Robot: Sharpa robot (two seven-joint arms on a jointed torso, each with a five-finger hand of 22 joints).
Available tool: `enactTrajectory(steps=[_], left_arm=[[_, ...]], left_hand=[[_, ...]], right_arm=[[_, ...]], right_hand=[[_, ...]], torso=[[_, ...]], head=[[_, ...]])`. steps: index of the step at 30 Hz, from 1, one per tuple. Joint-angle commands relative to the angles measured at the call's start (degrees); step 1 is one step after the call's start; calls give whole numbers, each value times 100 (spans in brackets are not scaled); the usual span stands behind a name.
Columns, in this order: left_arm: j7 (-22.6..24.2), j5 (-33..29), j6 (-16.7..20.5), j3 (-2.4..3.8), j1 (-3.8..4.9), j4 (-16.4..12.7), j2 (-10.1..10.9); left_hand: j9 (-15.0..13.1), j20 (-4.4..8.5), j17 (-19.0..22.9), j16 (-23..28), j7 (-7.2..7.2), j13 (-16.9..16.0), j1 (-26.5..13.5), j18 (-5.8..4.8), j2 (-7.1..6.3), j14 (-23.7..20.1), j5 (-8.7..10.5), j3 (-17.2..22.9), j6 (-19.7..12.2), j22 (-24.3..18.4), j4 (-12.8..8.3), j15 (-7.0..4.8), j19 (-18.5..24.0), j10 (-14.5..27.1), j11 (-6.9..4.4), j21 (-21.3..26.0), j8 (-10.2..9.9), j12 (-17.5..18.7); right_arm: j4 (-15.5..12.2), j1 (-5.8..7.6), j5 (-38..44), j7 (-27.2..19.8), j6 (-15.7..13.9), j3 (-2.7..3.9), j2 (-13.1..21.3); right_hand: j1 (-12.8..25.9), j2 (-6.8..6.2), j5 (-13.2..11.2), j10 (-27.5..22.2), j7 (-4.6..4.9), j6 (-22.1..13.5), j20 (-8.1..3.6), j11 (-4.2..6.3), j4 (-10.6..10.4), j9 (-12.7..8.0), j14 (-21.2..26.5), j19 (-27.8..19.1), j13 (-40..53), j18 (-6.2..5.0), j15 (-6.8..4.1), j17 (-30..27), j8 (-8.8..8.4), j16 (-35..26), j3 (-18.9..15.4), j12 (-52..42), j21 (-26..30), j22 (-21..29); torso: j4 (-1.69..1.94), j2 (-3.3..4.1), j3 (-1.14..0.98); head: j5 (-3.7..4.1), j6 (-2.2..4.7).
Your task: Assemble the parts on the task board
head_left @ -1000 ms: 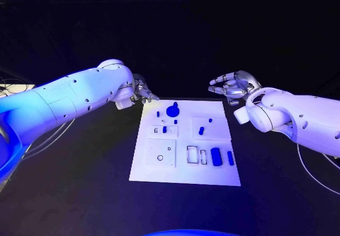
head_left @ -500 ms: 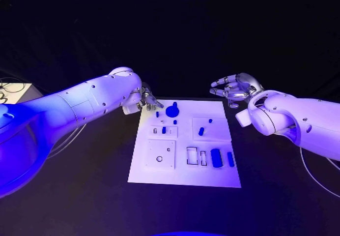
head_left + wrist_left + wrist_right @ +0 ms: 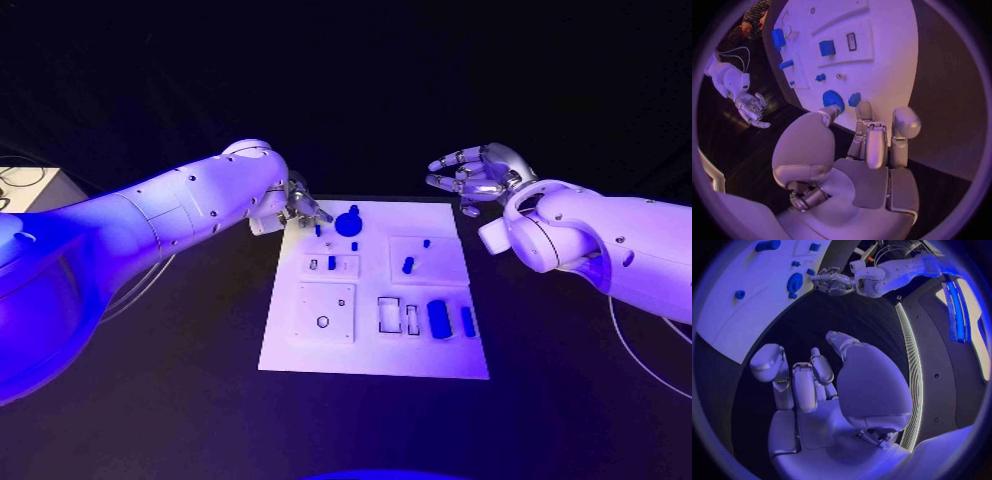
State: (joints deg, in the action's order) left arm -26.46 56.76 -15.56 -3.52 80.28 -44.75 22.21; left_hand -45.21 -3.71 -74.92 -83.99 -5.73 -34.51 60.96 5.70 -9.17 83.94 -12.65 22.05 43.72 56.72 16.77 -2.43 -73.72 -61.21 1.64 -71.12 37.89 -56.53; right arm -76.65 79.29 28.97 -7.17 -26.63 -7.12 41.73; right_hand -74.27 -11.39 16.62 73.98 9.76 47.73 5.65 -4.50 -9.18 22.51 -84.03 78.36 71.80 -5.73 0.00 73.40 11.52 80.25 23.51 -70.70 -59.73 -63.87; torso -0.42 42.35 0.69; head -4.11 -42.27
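Note:
The white task board lies in the middle of the black table. A round blue part stands near its far edge, with small blue pegs beside it. Two long blue parts lie at the near right. My left hand hovers at the board's far left corner, fingers apart, holding nothing; in the left wrist view its fingertips reach just short of the round part. My right hand hangs beyond the far right corner, fingers loosely bent and empty.
Recessed white plates and slots take up the board's near half. Black table surrounds the board on all sides. A white box sits at the far left edge.
My left arm has swung in, bringing the left hand slightly closer to the board's far left corner. The right hand has barely moved.

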Motion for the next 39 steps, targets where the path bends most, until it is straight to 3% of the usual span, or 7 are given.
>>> enactTrajectory(steps=[1,17,39], left_arm=[[57,-31,-136,-6,-3,20,-4],[49,-33,-228,-16,-4,8,23],[63,-97,-314,-23,-3,-55,75]], left_hand=[[10,-39,-732,-1,-10,7,-33,92,4,280,16,-42,-18,-4,-4,39,18,28,-5,17,-16,9],[27,-47,-736,-7,-6,13,10,95,52,279,5,-24,9,-8,-23,41,23,39,-8,21,-12,1],[91,-42,-750,-32,29,50,408,97,171,279,-7,161,117,6,-74,23,25,52,-39,19,34,-33]], right_arm=[[-7,4,-34,-99,-61,3,6],[5,5,-35,-82,-46,3,5],[38,5,-27,-48,-25,3,-7]], right_hand=[[27,-39,6,-55,-10,-48,0,-3,3,6,-138,-41,-5,-96,-12,-5,16,-12,31,19,40,5],[22,-35,8,-42,-12,-49,-2,-2,8,7,-144,-29,1,-92,-14,10,22,-10,44,11,34,-2],[19,-32,8,-36,-12,-48,-4,0,11,9,-148,-23,1,-90,-15,14,27,-11,52,8,36,-2]], torso=[[4,-2,3],[2,-2,4],[0,4,-2]], head=[[-1,-21],[-7,-50],[-6,-97]])
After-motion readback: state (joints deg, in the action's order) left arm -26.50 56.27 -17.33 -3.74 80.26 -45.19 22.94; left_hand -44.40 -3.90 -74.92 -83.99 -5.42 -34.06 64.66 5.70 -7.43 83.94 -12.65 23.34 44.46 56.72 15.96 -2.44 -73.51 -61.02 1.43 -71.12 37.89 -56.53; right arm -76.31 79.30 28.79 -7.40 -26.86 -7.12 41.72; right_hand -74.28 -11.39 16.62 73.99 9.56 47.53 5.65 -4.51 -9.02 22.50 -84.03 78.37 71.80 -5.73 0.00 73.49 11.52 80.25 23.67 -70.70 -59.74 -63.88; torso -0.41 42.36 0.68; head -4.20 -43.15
